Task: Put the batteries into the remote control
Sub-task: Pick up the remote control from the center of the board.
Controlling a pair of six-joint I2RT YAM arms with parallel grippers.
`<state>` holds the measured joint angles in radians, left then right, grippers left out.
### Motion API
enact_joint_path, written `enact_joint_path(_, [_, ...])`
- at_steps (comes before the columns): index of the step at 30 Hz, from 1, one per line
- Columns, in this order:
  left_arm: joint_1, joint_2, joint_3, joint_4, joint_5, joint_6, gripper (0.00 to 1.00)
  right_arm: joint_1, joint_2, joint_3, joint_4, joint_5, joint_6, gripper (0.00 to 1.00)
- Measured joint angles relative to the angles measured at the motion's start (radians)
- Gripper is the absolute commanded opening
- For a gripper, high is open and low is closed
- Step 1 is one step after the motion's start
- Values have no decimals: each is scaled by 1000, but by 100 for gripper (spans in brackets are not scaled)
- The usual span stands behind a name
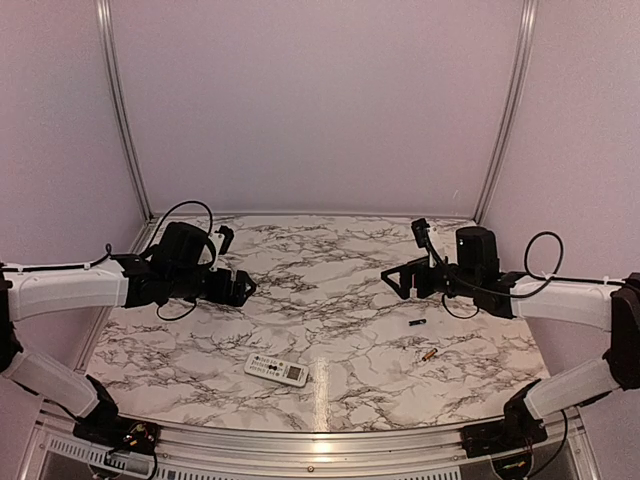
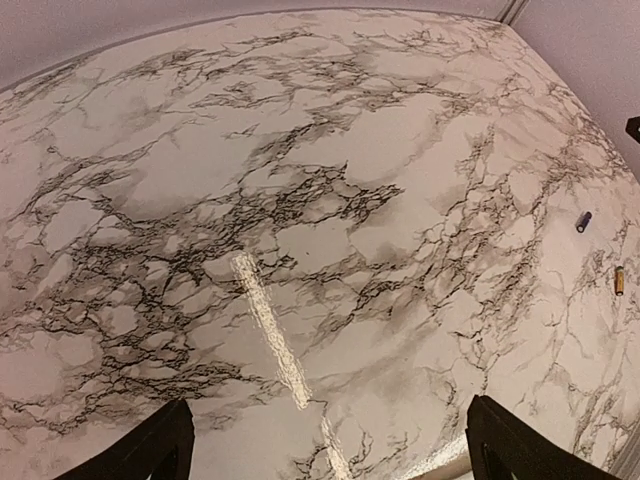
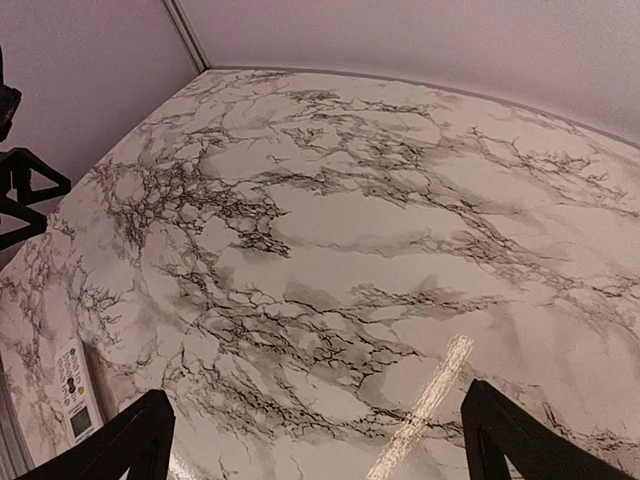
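Note:
The white remote control (image 1: 276, 369) lies button side up near the table's front, slightly left of centre; its end also shows at the left edge of the right wrist view (image 3: 75, 390). A blackish battery (image 1: 417, 324) (image 2: 583, 221) and a gold battery (image 1: 428, 354) (image 2: 619, 281) lie apart on the marble at the right. My left gripper (image 1: 240, 286) (image 2: 325, 445) hovers open at the left, well behind the remote. On the right, my other gripper (image 1: 396, 279) (image 3: 315, 440) is open too, above the table behind the batteries. Neither holds anything.
The marble-patterned table (image 1: 320, 300) is walled by pale panels at the back and sides, with metal posts (image 1: 120, 110) at the rear corners. A metal rail (image 1: 320, 440) runs along the near edge. The left arm's fingers (image 3: 25, 195) show at the right wrist view's left edge.

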<state>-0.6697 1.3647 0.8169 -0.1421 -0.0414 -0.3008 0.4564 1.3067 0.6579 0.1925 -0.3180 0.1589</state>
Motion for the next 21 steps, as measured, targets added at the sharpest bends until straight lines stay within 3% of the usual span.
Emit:
enact_joint_path(8, [-161,9,97,-72,126,158,99,1,-41,0,17,-128,-15,99])
enact_joint_path(14, [-304,142,202,-188,112,352,99,3,-123,-15,27,-208,-24,99])
enact_joint_path(21, [-328,189,201,-293,228,560,99,5,-235,-64,45,-259,-26,99])
